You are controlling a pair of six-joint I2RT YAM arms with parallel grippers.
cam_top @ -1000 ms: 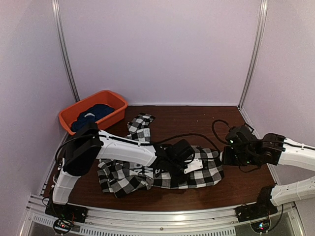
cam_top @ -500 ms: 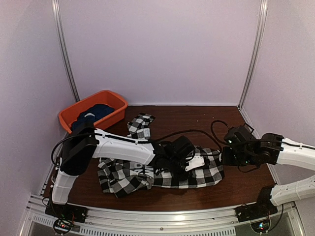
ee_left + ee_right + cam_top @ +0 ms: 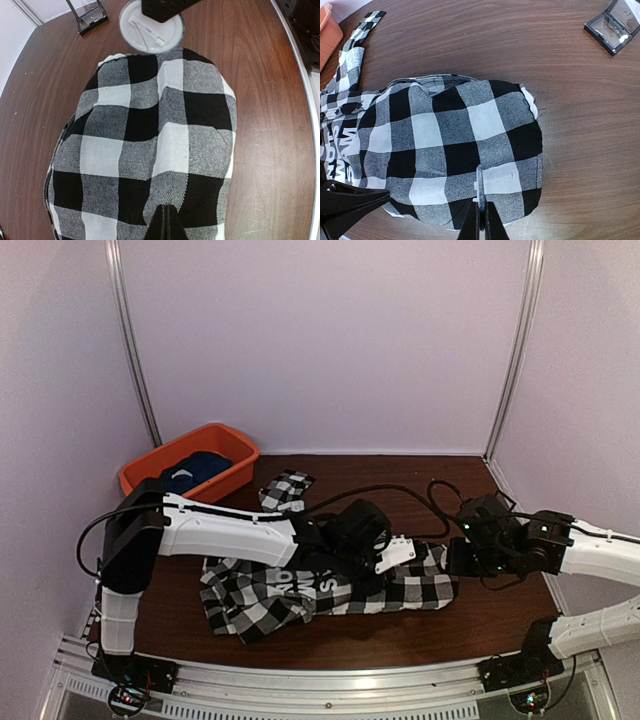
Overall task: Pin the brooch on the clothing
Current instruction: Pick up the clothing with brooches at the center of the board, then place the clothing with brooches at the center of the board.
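1. One tabletop (image 3: pixel 400 475): dark wood grain, smooth, lightly scratched. It carries everything below.
2. Shirt (image 3: pixel 260 605): lies crumpled across the tabletop's middle, between the two arms. It is soft woven black-and-white check with a black panel of white block letters, and its rounded right end is humped upward.
3. Left arm (image 3: pixel 230 532): white shell, black wrist. Its jaws are closed on a fold of the shirt, apparently tenting the cloth for pinning.
4. Right arm (image 3: pixel 590 552): its jaws are closed on the brooch, held just off the shirt's right end.
5. Tub (image 3: pixel 240 468): orange plastic with rounded corners, at the far left, holding a navy garment (image 3: pixel 190 468).
6. Case (image 3: pixel 612 26): small black hinged box, lying open, well apart from the shirt.
7. Brooch (image 3: pixel 150 31): flat white disc, its back face bearing a slim pin bar. The step in hand is judged to be presenting the pin to the cloth; nothing is pinned yet. The next move calls for steering the pin tip through the tented fold while the fold is kept taut. Whether the pin is unclasped cannot be told.
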